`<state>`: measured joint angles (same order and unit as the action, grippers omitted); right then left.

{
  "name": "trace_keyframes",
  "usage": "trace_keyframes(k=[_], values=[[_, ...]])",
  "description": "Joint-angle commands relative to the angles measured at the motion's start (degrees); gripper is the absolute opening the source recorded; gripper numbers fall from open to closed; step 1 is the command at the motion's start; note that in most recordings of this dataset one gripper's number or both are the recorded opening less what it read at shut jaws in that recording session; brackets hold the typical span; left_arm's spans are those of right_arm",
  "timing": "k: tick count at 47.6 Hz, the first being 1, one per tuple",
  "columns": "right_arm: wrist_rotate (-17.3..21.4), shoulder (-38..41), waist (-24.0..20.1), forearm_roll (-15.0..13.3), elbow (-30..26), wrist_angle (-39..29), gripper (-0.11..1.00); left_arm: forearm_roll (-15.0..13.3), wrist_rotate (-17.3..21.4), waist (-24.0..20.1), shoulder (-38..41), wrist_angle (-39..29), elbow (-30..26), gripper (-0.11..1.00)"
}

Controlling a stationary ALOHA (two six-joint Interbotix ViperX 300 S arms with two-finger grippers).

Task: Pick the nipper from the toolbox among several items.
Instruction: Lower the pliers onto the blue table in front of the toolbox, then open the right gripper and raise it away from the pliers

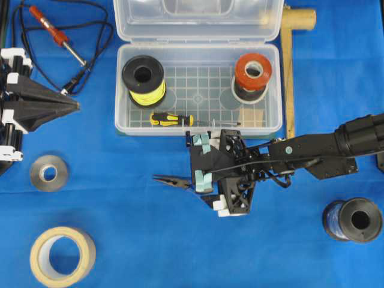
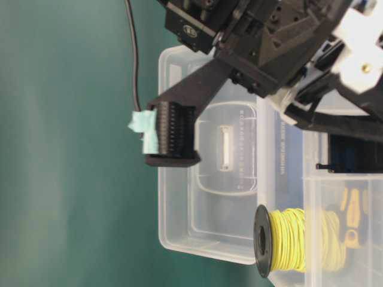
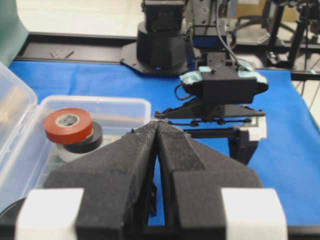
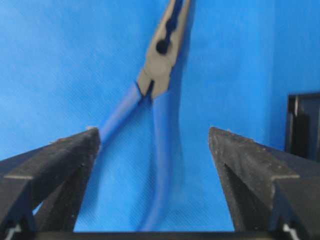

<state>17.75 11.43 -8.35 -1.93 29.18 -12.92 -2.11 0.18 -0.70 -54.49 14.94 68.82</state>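
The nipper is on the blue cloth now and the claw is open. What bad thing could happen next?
1. The right gripper has its jaws open around the nipper, with one handle against a finger; lifting away might drag it.
2. The toolbox sits just behind the gripper; swinging back could bump its wall.

Right end effector [image 1: 202, 161] spread wide, wrist low; left end effector [image 1: 75, 106] closed, parked aside.

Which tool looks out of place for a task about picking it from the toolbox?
The nipper is the odd one: it lies on the blue cloth, outside the toolbox, between the fingers of the open right gripper. The screwdriver is in the box.
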Motion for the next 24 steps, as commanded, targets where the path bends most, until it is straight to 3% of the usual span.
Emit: trace_keyframes(k=[1, 11, 24], values=[[0.0, -4.7, 1.1, -0.2, -1.1, -2.9, 0.82, -0.1, -0.1, -0.1, 0.1, -0.1, -0.5, 0.0], [-0.4, -15.6, 2.3, -3.4, -0.8, -7.7, 0.83, -0.2, -0.2, -0.1, -0.4, -1.4, -0.5, 0.0], [-0.4, -28.0, 3.6, -8.3, 3.4, -8.6, 0.83, -0.2, -1.1, -0.1, -0.5, -1.6, -0.5, 0.0]])
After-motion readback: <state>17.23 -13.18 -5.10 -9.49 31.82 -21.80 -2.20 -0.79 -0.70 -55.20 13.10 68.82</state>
